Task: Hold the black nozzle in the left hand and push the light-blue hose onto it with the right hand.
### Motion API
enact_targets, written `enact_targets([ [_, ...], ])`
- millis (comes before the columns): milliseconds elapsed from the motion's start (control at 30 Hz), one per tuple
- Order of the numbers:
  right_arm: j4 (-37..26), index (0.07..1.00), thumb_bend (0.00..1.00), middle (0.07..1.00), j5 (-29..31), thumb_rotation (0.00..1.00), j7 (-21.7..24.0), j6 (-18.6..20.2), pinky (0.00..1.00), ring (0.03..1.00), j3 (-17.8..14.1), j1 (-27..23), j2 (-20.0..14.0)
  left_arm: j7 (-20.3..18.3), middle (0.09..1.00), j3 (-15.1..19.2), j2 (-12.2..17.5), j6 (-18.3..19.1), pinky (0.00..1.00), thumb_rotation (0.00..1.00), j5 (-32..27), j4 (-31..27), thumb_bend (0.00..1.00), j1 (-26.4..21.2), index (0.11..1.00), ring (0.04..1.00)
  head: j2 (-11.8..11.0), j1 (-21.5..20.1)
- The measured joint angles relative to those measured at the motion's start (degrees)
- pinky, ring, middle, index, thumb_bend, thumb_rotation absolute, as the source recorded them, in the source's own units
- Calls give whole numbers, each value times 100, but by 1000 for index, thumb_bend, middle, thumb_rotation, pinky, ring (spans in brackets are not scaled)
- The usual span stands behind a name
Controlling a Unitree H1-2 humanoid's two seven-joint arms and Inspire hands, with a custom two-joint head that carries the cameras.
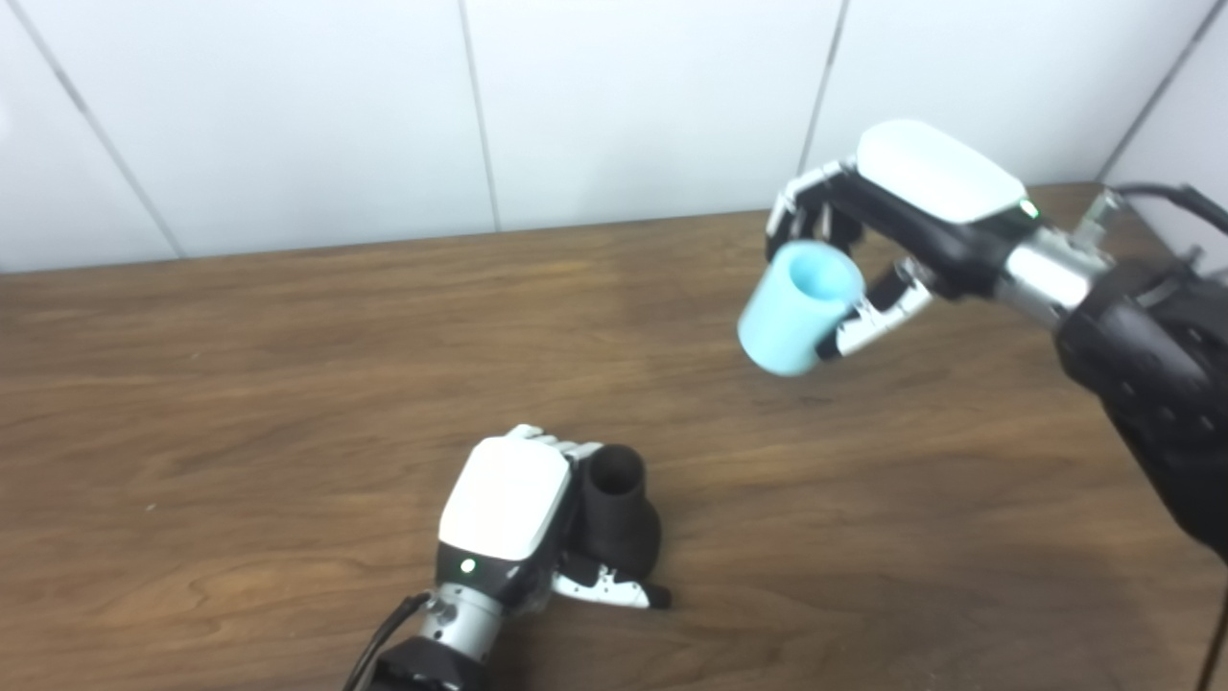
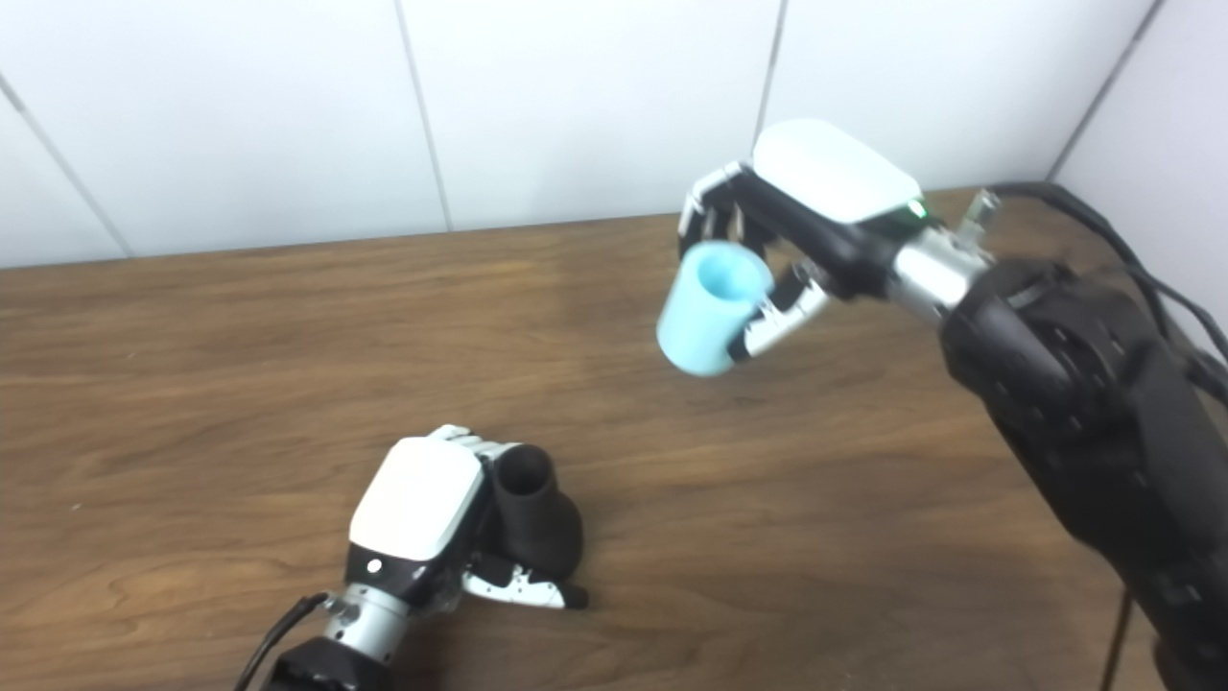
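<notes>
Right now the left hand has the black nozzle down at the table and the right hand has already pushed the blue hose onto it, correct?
Not quite. The left hand does hold the black nozzle at the table, but the right hand holds the blue hose up in the air, well apart from the nozzle. Both eye views show the gap.

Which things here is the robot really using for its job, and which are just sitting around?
Used for the job:
black nozzle, held in the left hand
light-blue hose, held up in the right hand

Just there:
wooden table
white tiled wall
Nothing else lies loose on the table.
</notes>
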Motion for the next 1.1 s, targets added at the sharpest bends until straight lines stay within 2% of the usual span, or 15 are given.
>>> enact_targets([
  [133, -333, 551, 510, 475, 70, 0, 76, 84, 291, 358, -59, 161, 123, -5, 491, -62, -50, 40, 734, 0, 79, 5, 525, 0, 483, 571, 26, 131],
  [333, -578, 551, 509, 477, 370, 0, -60, -173, 302, 364, -136, 520, 481, -5, 487, -105, -120, 55, 744, 0, 98, 26, 525, 6, 485, 576, 61, 254],
  [500, -717, 551, 510, 472, 384, 0, -114, -370, 330, 375, -139, 847, 653, -8, 476, -120, -147, 68, 750, 0, 141, 28, 526, 7, 491, 573, 79, 325],
  [700, -742, 551, 510, 471, 207, 0, -277, -607, 317, 370, -203, 945, 828, -21, 476, -148, -182, 87, 745, 0, 164, 29, 526, 13, 491, 574, 114, 431],
  [833, -773, 540, 513, 485, 202, 0, -323, -627, 355, 387, -205, 988, 1007, -46, 481, -168, -213, 131, 747, 0, 193, 29, 525, 14, 489, 577, 132, 483],
  [1000, -854, 549, 511, 477, 213, 0, -339, -674, 324, 369, -209, 1051, 1107, -63, 495, -187, -231, 160, 748, 0, 253, 28, 525, 13, 482, 579, 149, 518],
  [1100, -855, 550, 510, 478, 254, 0, -392, -753, 321, 365, -252, 1081, 1206, -75, 463, -199, -257, 190, 744, 0, 282, 31, 525, 13, 494, 572, 149, 563],
])
